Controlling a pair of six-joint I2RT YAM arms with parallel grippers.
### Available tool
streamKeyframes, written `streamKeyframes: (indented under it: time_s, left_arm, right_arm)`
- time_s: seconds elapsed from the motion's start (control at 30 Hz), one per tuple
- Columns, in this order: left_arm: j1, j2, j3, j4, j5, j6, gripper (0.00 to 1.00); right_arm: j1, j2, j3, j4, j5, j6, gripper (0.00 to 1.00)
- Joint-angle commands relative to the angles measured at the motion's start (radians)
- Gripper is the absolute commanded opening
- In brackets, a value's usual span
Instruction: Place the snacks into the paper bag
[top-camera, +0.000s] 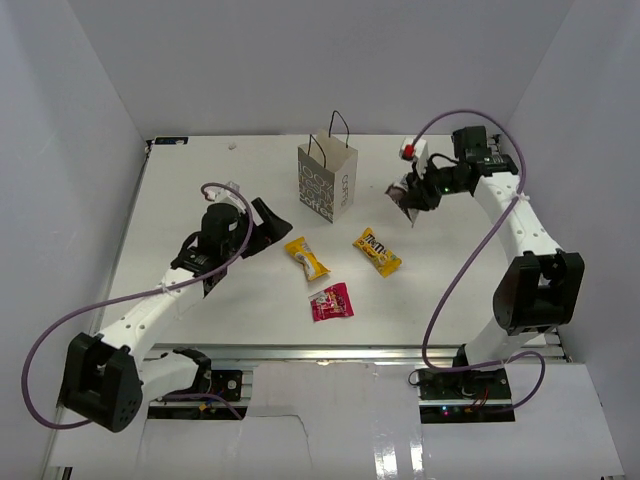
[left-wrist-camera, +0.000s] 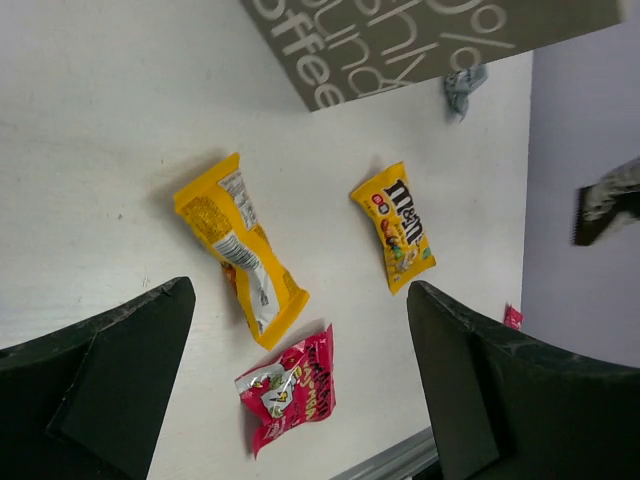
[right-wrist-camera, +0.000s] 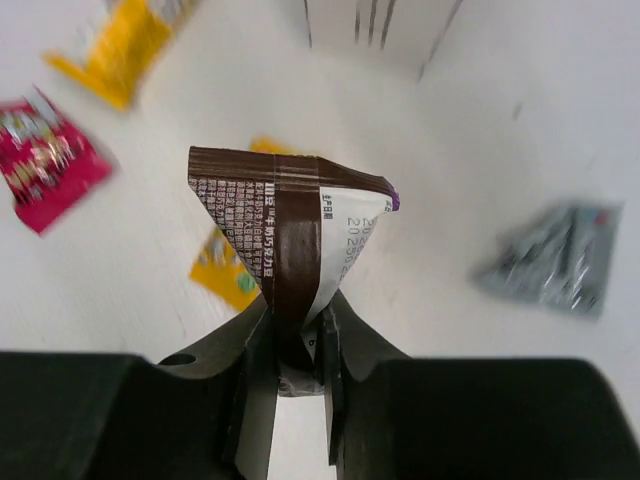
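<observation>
Pinching the dark brown packet (right-wrist-camera: 275, 225) by its lower end, the right gripper (right-wrist-camera: 295, 330) has both fingers pressed tight against the wrapper, which stands up out of the jaws in the wrist view. Seen from overhead, this gripper sits to the right of the paper bag (top-camera: 328, 180), toward the back of the table (top-camera: 190, 200), with the packet held above the surface.

The bag stands upright at back centre, its thin black handles up and its lettered side turned toward the arms.

3 packets lie flat on the table in front of the bag, well apart from one another: a plain yellow packet (top-camera: 307, 256), the yellow M&M's packet (top-camera: 377, 251) to its right, and the red-pink packet (top-camera: 331, 301) nearest the arm bases. A silver-grey foil packet (right-wrist-camera: 553, 258) lies further back; the left wrist view shows it near the bag's lower corner.

The left gripper (top-camera: 262, 222) is spread wide with nothing between its fingers — it hangs just left of the plain yellow packet, angled toward the 3 loose snacks.
</observation>
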Motion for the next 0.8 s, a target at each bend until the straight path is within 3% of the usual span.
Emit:
streamKeyframes:
  time_s: [0.0, 0.13, 0.23, 0.5, 0.7, 0.77]
  left_arm:
    - [0.004, 0.059, -0.015, 0.045, 0.059, -0.166, 0.98]
    - [0.003, 0.104, -0.015, 0.048, 0.087, -0.180, 0.98]
    - [0.004, 0.099, -0.046, 0.060, 0.087, -0.192, 0.98]
    - [0.004, 0.125, -0.094, 0.073, 0.096, -0.234, 0.98]
    - [0.003, 0.222, -0.066, 0.061, 0.147, -0.254, 0.98]
    - [0.003, 0.248, -0.060, 0.065, 0.153, -0.257, 0.98]
  right_arm:
    - [0.061, 0.011, 0.171, 0.086, -0.301, 0.149, 0.24]
    - [0.116, 0.080, 0.308, 0.461, -0.269, 0.573, 0.21]
    - [0.167, 0.128, 0.372, 0.648, -0.175, 0.763, 0.20]
    - [0.307, 0.232, 0.457, 0.872, 0.133, 0.820, 0.17]
    - [0.336, 0.254, 0.431, 0.938, 0.288, 0.803, 0.17]
    - [0.342, 0.255, 0.414, 0.940, 0.300, 0.798, 0.21]
